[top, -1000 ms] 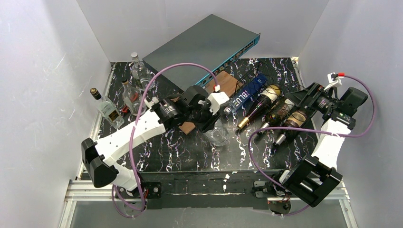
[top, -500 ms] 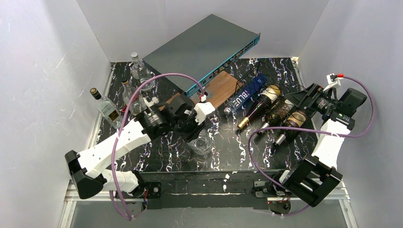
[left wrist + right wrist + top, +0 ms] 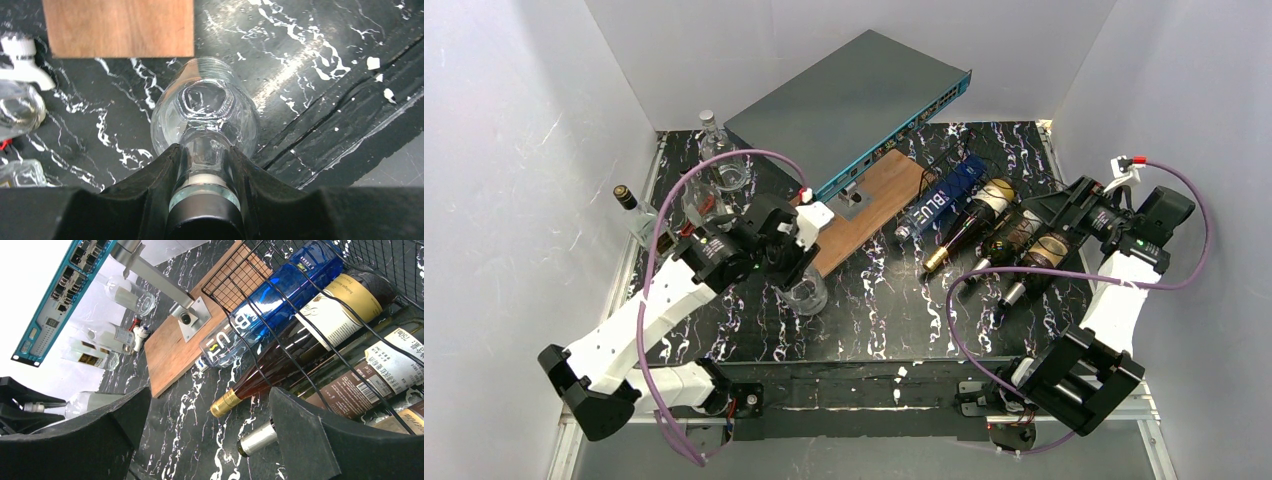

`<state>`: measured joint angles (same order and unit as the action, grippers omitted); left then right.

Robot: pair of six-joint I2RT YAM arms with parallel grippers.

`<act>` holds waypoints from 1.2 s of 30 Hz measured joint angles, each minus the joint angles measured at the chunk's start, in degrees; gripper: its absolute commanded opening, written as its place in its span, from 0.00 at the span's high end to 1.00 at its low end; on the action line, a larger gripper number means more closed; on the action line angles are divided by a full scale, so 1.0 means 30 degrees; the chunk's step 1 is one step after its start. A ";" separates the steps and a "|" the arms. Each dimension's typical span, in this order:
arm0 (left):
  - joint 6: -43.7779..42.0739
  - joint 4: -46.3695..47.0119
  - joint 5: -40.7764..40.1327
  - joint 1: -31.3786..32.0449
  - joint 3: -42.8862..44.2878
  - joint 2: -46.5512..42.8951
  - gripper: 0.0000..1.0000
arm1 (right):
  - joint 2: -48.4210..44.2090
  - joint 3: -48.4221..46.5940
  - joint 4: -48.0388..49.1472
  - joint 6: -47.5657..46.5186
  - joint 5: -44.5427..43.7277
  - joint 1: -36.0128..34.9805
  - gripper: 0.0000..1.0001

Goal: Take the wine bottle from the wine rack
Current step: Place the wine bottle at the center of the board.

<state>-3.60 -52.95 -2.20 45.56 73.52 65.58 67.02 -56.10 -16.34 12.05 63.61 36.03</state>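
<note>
Left pincer: clenched on the neck of a clear glass bottle, just under the dark cap. The bottle hangs tilted below the jaws. I cannot tell whether its base touches the black marble table. It is off the wine rack and well apart from it.

Right pincer: released, jaws spread wide, grasping nothing. The rack lies directly ahead of it, loaded. The necks point toward the fingertips and away from the grid end. A blue bottle lies farthest to its left. Next comes an amber wine bottle with a cream label, then dark labelled bottles to its right.

Handling, my judgement: all are glass, so rigid, smooth, slippery and breakable if dropped or knocked. The full ones in the rack will be heavy at the body end. The clear one looks empty and lighter. The neck is the sound place to grip, below the lip. The wire bars crossing over the bodies leave little room to take hold elsewhere.
</note>
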 measured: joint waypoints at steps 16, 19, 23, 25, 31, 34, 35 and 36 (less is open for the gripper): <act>0.1756 -0.1523 -0.1399 -0.5100 -0.1144 -0.1523 1.00 | 0.0291 0.0248 0.0131 0.0000 0.0102 0.0000 0.02; 0.1982 -0.1530 -0.1566 -0.6521 -0.1304 -0.1727 1.00 | 0.0299 0.0262 0.0248 0.0000 0.0226 0.0000 0.02; 0.2076 -0.0882 -0.1880 -0.8393 -0.1719 -0.1858 1.00 | 0.0321 0.0284 0.0423 0.0007 0.0357 0.0000 0.02; 0.2069 -0.0474 -0.1989 -0.9311 -0.1982 -0.1821 1.00 | 0.0321 0.0335 0.0517 0.0007 0.0372 0.0000 0.02; 0.2076 0.0933 -0.2608 -1.2123 -0.2149 -0.0765 1.00 | 0.0423 0.0539 0.0597 0.0007 0.0437 0.0000 0.02; 0.2076 0.1880 -0.3169 -1.3056 -0.2127 -0.0015 1.00 | 0.0459 0.0546 0.0605 0.0007 0.0452 0.0000 0.02; 0.2106 0.2215 -0.3271 -1.3427 -0.2120 0.0262 1.00 | 0.0459 0.0546 0.0619 0.0015 0.0474 0.0000 0.02; 0.2157 0.2506 -0.3279 -1.3799 -0.2091 0.0539 1.00 | 0.0466 0.0546 0.0634 0.0015 0.0495 0.0000 0.01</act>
<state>2.87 -45.43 -12.03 4.16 67.24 67.20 68.42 -54.46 -14.44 12.10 65.10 36.03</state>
